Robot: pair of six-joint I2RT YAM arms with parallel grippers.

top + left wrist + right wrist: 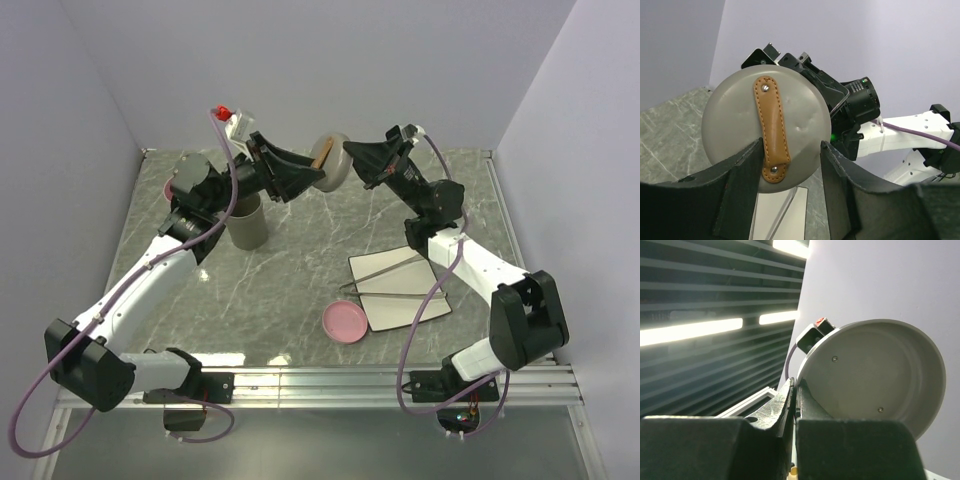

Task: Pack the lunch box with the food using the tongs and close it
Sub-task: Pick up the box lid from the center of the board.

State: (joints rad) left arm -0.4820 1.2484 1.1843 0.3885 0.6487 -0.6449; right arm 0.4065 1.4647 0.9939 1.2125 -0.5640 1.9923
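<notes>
The lunch box's round grey lid (337, 160) with a tan leather strap (771, 130) hangs upright in the air at the back of the table. My right gripper (795, 387) is shut on its rim. My left gripper (791, 147) faces the strap side with its fingers spread just in front of the lid's lower part, and I cannot tell whether they touch it. The grey cylindrical lunch box (247, 222) stands below the left arm. The silver tongs (385, 275) lie on a white plate (420, 310). The food is out of view.
A pink round dish (345, 322) lies near the front edge, left of the plate. Another pink piece (168, 188) shows at the far left behind my left arm. Walls close in the table on three sides.
</notes>
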